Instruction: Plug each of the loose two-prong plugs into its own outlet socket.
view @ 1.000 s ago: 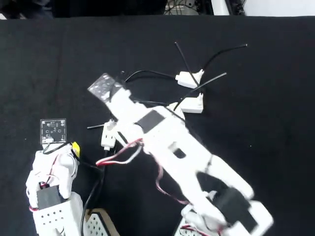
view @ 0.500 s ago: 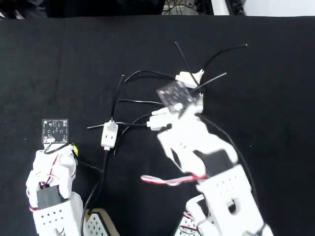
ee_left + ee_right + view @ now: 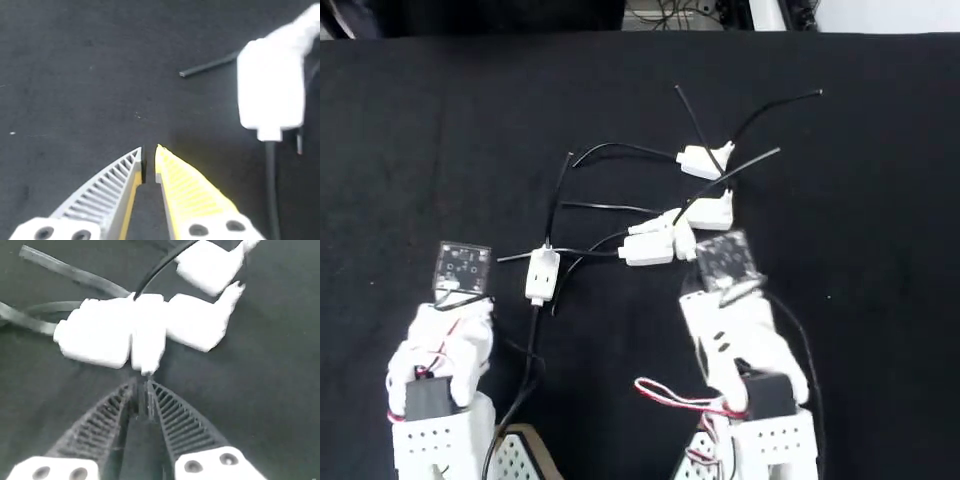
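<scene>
Left side: your left fingers (image 3: pixel 176 172) are pressing together, tips all but touching, and pinching nothing. They are hanging over bare black bench (image 3: pixel 75 75). The single plug (image 3: pixel 272 85), white, is lying ahead of the tips and off to the yellow finger's side, well apart from them. Its black cord (image 3: pixel 270 185) is running back alongside that finger. A loose cord end (image 3: pixel 207 66) is lying near the plug, farther out than the fingertips.

Right side: your right fingers (image 3: pixel 172 412) are likewise pressing together and gripping nothing. Just ahead of their tips, a row of plug pieces (image 3: pixel 100 337), all white, is lying crosswise, with the pieces butting end to end. You cannot tell whether they are fully mated. Dark leads (image 3: pixel 70 272) are trailing off one end of the row. The far plug (image 3: pixel 210 265) is sitting beyond the row, close to it, farther from the fingertips.

From above, the single plug is lying between your left arm (image 3: pixel 440 370) and your right arm (image 3: pixel 745 340), apart from both.
</scene>
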Motion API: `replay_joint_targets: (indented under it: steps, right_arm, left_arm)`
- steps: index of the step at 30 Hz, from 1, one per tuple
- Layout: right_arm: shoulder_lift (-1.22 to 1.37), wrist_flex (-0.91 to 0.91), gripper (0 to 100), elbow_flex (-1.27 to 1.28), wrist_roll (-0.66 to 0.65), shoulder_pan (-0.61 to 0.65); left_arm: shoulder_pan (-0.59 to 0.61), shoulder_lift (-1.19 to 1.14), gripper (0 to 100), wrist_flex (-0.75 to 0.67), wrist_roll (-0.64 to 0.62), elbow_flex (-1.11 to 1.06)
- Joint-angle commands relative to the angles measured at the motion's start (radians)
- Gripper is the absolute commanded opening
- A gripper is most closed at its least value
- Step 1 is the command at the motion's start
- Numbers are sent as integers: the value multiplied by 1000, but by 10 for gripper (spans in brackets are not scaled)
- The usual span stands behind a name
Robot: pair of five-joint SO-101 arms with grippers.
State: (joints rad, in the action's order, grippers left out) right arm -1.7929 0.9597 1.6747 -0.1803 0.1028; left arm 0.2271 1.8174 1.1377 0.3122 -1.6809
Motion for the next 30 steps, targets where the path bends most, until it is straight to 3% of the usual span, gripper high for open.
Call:
replay_joint_targets:
  steps: [1, 16, 30]
  right_arm:
    - [-93, 60, 26, 5, 2, -32]
    - [-64, 325, 26, 12, 14, -41]
    - [-64, 325, 25, 12, 14, -37]
  left_arm:
    - [-30, 2, 58, 18, 5, -18]
    - [-79, 3, 58, 89, 5, -18]
    - [-71, 3, 58, 87, 5, -18]
